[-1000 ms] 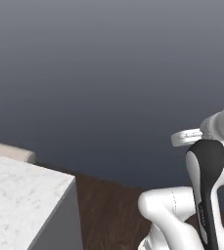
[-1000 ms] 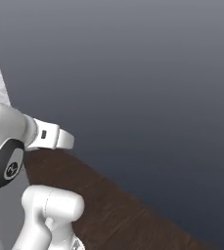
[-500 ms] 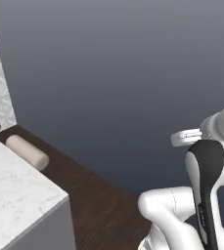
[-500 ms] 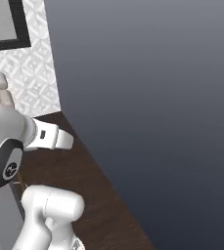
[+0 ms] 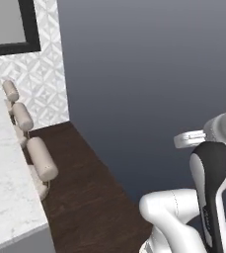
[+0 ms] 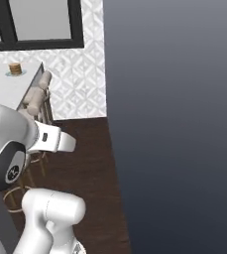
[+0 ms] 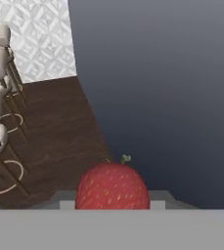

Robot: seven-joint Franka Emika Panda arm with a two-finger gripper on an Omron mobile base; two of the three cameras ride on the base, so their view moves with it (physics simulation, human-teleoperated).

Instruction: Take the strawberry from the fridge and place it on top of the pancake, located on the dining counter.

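Red strawberry (image 7: 112, 186) held tight in gripper (image 7: 112, 205). Pancake (image 6: 15, 68) far off on dining counter (image 6: 6, 89). Beige stools (image 5: 40, 158) beside counter.

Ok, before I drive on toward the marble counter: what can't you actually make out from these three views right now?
- Gripper fingers: hand view, hidden behind the red strawberry.
- Strawberry's lower half: cut off at the bottom of the hand view.
- Tan pancake stack on its pale plate: right base view, too small for detail.
- White marble dining counter: left base view, cut by the left edge.
- Beige round stools: legs partly hidden by the counter.
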